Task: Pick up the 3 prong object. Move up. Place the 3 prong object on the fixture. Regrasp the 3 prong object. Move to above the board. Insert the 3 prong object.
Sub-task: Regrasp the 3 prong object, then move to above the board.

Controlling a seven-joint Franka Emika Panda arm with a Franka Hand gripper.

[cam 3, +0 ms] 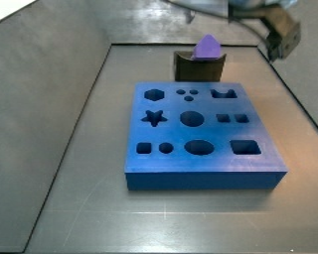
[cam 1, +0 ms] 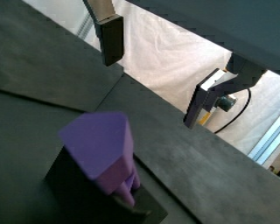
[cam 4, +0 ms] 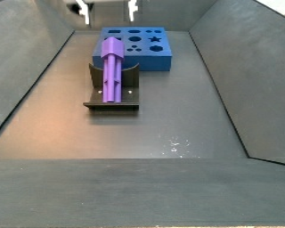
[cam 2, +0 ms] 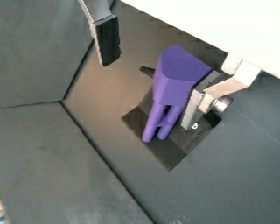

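The light-purple 3 prong object lies on the dark fixture, its long side running toward the blue board. In a side view it shows as a purple tip on the fixture, behind the board. Both wrist views show it resting on the fixture. My gripper hangs open and empty above it, and is not touching it. One dark finger pad stands well off the piece. The other finger is also well clear of it.
Grey walls enclose the dark floor on all sides. The board with its several cut-outs lies just beyond the fixture. A white sheet shows behind the fingers in a wrist view.
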